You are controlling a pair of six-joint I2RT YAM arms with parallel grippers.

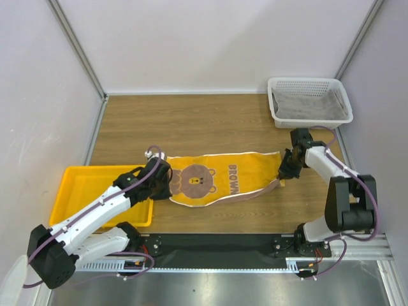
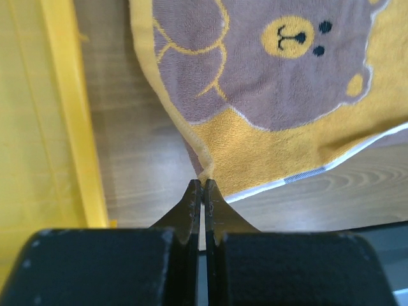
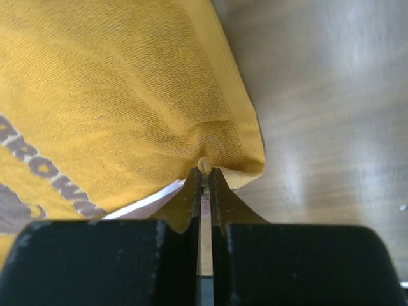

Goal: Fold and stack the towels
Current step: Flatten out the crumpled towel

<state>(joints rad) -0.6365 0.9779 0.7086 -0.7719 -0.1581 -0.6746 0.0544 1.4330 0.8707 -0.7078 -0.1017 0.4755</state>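
At the far left sits the yellow tray [image 1: 71, 207], and I cannot make out any towel in it; yellow on yellow would hide one. Just right of it my left gripper [image 1: 160, 174] is pinched tight on the left-hand corner of the bear towel [image 1: 217, 178], jaws closed with only a sliver of hem between them. The towel lies stretched across the middle of the table [image 1: 191, 121], bear face and "BROWN" lettering upward, sagging a little along its near edge, where a strip of brown underside curls out. At its right-hand corner my right gripper [image 1: 285, 167] holds it the same way, jaws drawn together on the bunched yellow hem. Further right and at the back, the white mesh basket [image 1: 312, 120] has the grey towel [image 1: 307, 105] lying loose in it. By my reckoning the work is barely begun: this towel is gripped at two corners and spread but not yet folded, nothing is stacked, the grey one waits untouched, and the plain yellow one I cannot find
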